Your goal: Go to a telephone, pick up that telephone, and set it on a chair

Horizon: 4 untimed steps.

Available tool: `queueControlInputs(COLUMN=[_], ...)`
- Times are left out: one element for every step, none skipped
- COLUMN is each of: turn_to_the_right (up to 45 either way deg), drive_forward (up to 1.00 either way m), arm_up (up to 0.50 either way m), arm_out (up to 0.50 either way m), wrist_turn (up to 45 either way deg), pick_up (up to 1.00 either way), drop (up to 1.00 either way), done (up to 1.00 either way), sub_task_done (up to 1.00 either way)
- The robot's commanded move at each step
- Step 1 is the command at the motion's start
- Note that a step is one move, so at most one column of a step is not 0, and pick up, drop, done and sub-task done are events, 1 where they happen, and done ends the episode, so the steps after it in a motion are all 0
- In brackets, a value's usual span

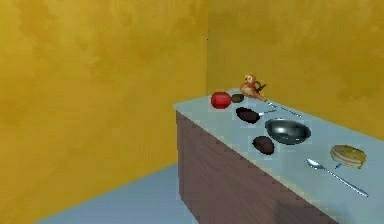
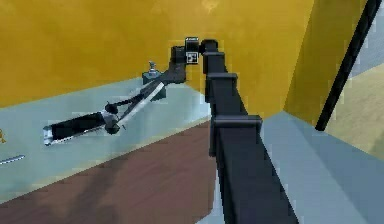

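Note:
My arm (image 2: 235, 130) rises as a dark bar from the bottom edge of the arm side view and reaches over a pale countertop (image 2: 60, 100). The gripper (image 2: 116, 118) points down and to the left from the white marker squares (image 2: 190, 47). A long dark flat object (image 2: 72, 129) with pale ends lies on the counter right at the fingertips; its shape is too vague to name. I cannot tell whether the gripper holds anything. A small grey thing (image 2: 151, 71) stands behind the gripper body.
In the forward view a brown-fronted counter (image 1: 215, 165) runs along the yellow wall. On it are a red round thing (image 1: 221, 99), a small orange bird figure (image 1: 253, 86), two dark ovals (image 1: 264, 145), a metal bowl (image 1: 287, 131), a spoon (image 1: 336, 176) and a flat tan item (image 1: 349, 155). Pale floor (image 1: 120, 200) lies to the left.

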Motion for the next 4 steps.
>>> queueControlInputs(turn_to_the_right=[0.0, 0.0, -45.0, -45.0], drive_forward=[0.00, 0.00, 0.00, 0.00], arm_up=[0.00, 0.00, 0.00, 0.00], arm_out=[0.00, -0.44, 0.00, 0.00], wrist_turn=[-18.0, 0.0, 0.0, 0.0], pick_up=[0.00, 0.00, 0.00, 0.00], drop=[0.00, 0.00, 0.00, 0.00], done=[0.00, 0.00, 0.00, 0.00], sub_task_done=[0.00, 0.00, 0.00, 0.00])
